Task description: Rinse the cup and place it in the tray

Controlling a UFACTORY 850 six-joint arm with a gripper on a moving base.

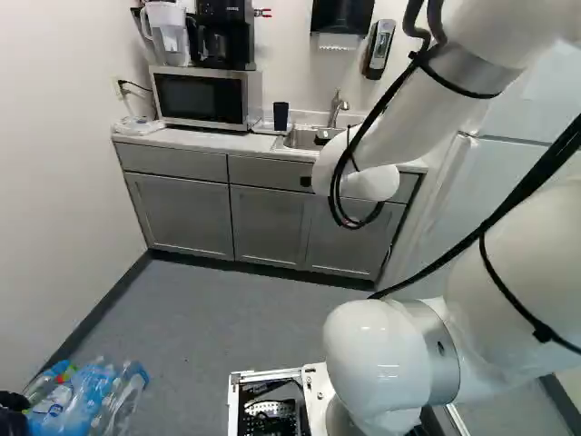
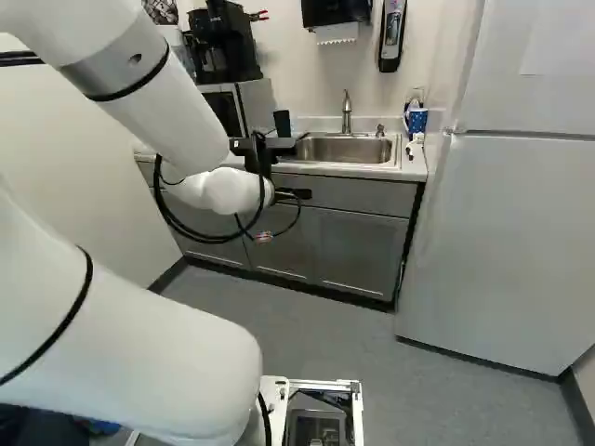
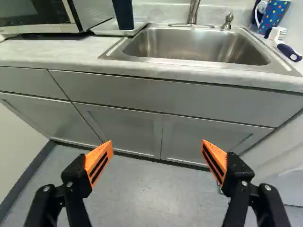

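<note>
One dark cup stood on the white tray left of the sink | your gripper hung before the sink, fingers wide apart | brush lay right of the sink

Grey panelled cabinets, topped by a pale tabletop, are set along the far white wall; the grey floor is flanked at right by a tall white refrigerator.

The pale counter bears a microwave toward its left edge and a white tray beside it. Near the right back corner are a spotted blue container and a brush.
</note>
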